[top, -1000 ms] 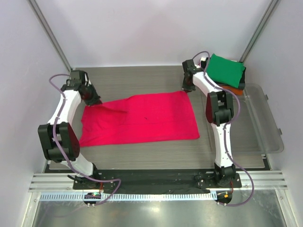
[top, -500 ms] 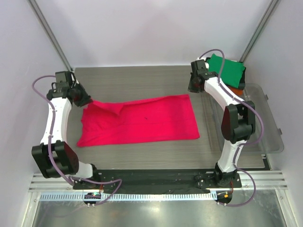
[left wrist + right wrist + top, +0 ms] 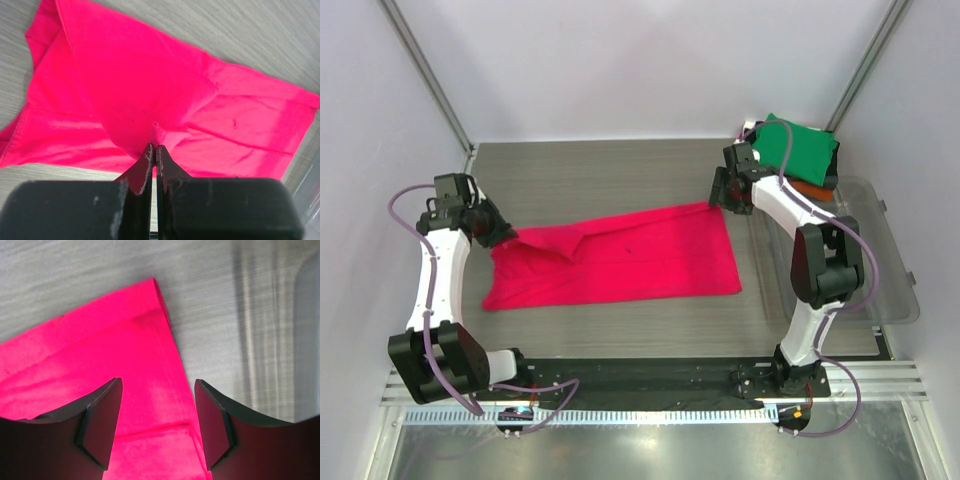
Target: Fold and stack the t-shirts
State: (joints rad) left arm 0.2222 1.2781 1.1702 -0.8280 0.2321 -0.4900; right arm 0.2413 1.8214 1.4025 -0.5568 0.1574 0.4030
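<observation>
- Overhead, a crimson-pink t-shirt [image 3: 620,262] lay spread across the middle of the grey wood-grain counter [image 3: 620,165], its long side running left to right.
- Cloth was plain and one bright colour throughout. Any print or label on it was not readable in these views.
- A raised diagonal ridge crossed the shirt's far left part. The rest lay mostly flat, with soft creases.
- A small dark speck [image 3: 628,242] sat near the middle of the shirt.
- Left wrist view showed a stitched hem along the shirt's left edge and a peak of cloth drawn up to the jaw tips.
- Left jaws, on the left arm [image 3: 435,270], were pressed together, pinching that peak of the crimson-pink t-shirt at its far left corner.
- Right jaws, on the right arm [image 3: 790,205], stood spread above the shirt's far right corner, with the corner and its seamed edge showing between them. Whether the tips touched the cloth, I could not tell.
- A folded green t-shirt [image 3: 798,147] sat at the counter's far right corner, on top of an orange t-shirt [image 3: 812,187] with a sliver of a black t-shirt [image 3: 833,175] beside it. Their prints were too small to make out.
- That stack sat well apart from the spread shirt, at the far end of a clear plastic bin [image 3: 890,265] along the right side.
</observation>
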